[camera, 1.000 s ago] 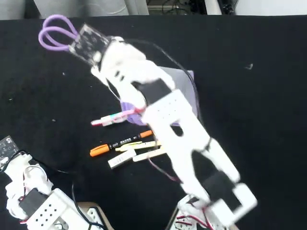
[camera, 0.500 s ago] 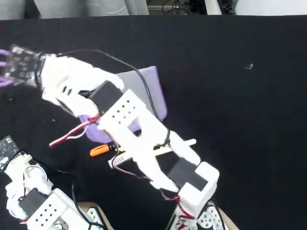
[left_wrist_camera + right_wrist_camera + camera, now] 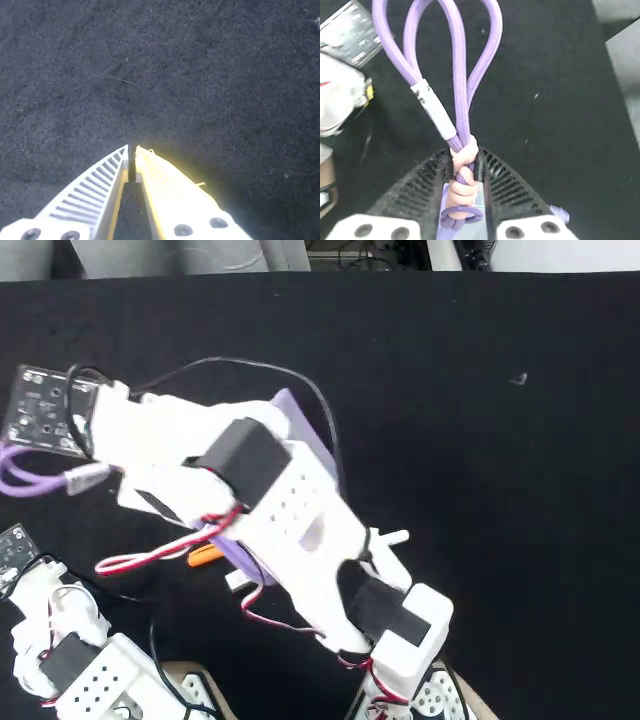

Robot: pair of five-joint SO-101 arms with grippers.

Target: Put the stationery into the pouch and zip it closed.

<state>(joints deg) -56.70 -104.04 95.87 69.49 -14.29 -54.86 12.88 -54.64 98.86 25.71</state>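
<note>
Right gripper [image 3: 465,157] pinching the looped purple cord pull [image 3: 454,65] of the lavender fabric pouch [image 3: 303,425], near the left edge of the black table [image 3: 200,75]. Left gripper [image 3: 131,155], fingers pressed together, above the table's near left corner. Orange marker [image 3: 205,553] beneath the right arm.

You have a table [image 3: 520,460] under matte black cloth, spanning the high view; one pale lint fleck [image 3: 517,379] toward its far right; beyond the far edge, pale grey surfaces [image 3: 170,255], dark cables [image 3: 400,252], a white patch [image 3: 565,254].
</note>
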